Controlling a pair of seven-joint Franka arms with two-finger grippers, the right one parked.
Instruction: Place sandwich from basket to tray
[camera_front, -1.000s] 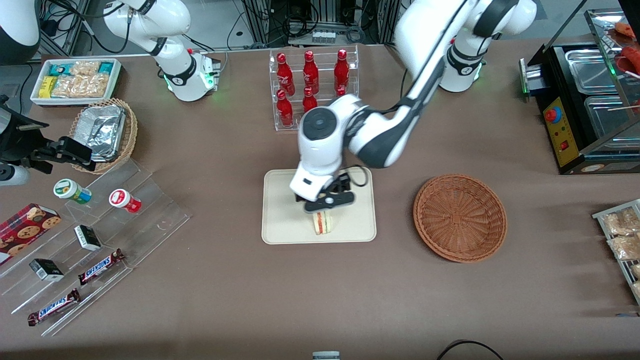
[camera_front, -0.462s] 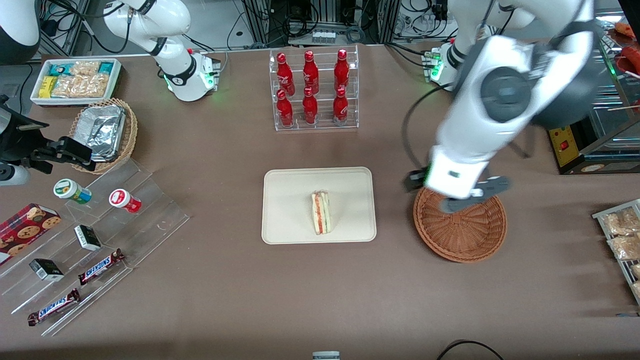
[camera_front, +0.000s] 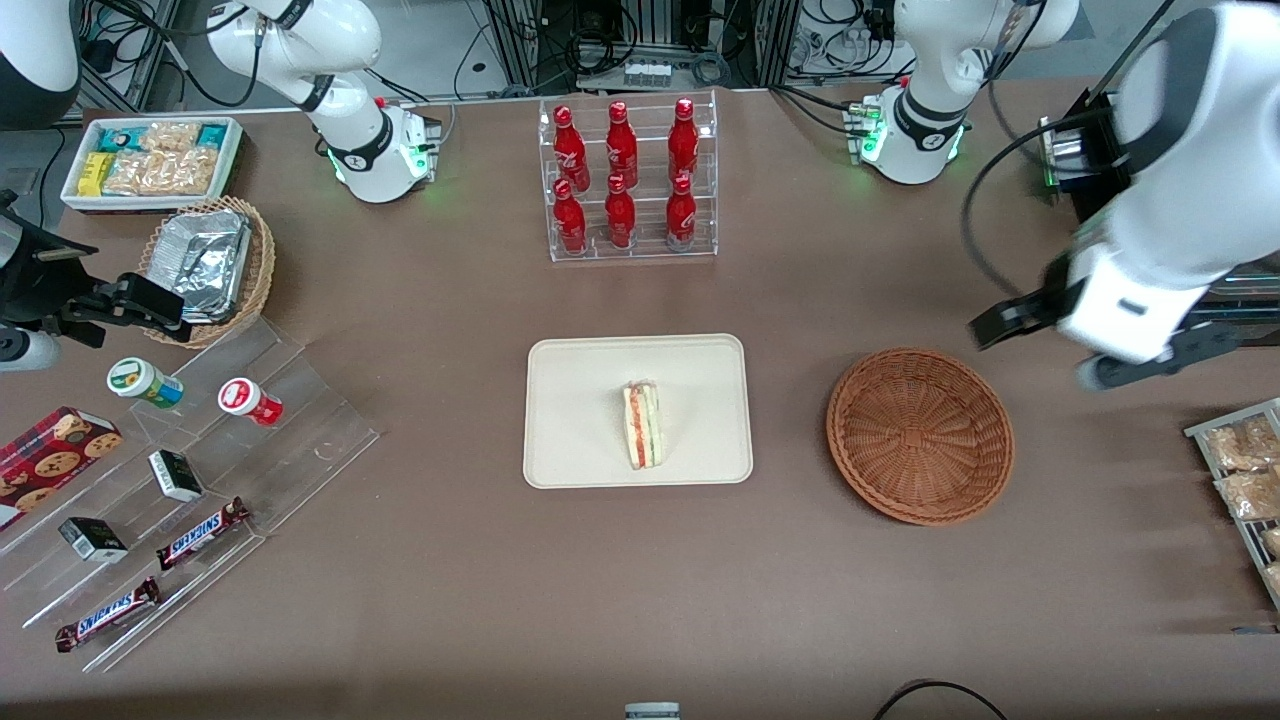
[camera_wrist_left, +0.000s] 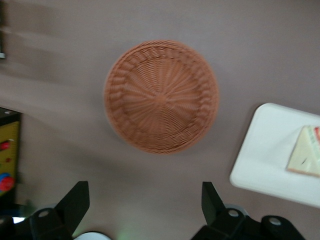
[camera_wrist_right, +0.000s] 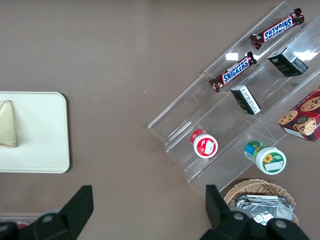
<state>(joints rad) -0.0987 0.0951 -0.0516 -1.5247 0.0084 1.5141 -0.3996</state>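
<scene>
Cream-beige tray (camera_front: 700, 355) is holding the sandwich (camera_front: 643, 426), gripper (camera_front: 1100, 350) now swung off toward the working arm's end.

Sandwich is lying on its side near the tray's middle, same spot as half a second ago. Gripper, hovering over the wicker basket (camera_front: 920, 435) then, is now sitting high, clear of the basket's rim (basket holds nothing). Fingers (camera_wrist_left: 75, 200) are spread wide apart, pinching nothing. A second ago it was down on the tray at the sandwich.
</scene>
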